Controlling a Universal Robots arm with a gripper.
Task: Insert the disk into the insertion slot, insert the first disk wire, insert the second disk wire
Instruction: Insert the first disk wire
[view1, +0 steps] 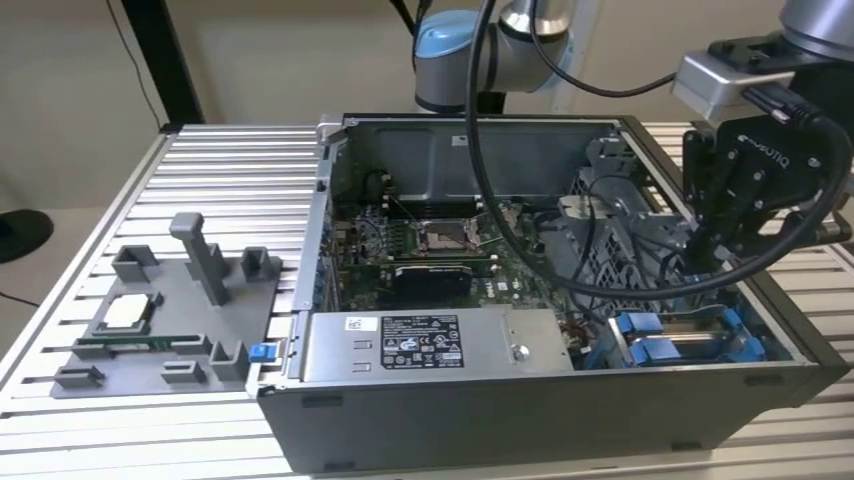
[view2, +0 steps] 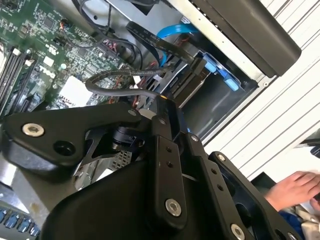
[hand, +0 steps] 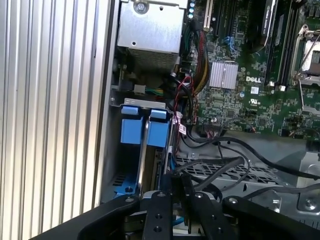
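Exterior view: my gripper (view1: 707, 250), tip crossed by black cable (view1: 601, 290), can't tell what it touches | my arm (view1: 461, 70), cut off at top edge | first wrist view: disk (hand: 159, 134), edge-on in slot (hand: 142, 102), label hidden, one end covered by my gripper | second wrist view: person's hand (view2: 295, 190), cut off at picture edge, blurred.

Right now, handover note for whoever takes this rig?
Gripper: reaching into the open grey computer case, among black cables; open or shut unclear.
Flat silver disk in bright blue plastic carrier: appears seated edge-on in the rectangular grey sheet-metal insertion slot.
Done: disk insertion, apparently.
Left: both disk wires; whether either is plugged can't be told.
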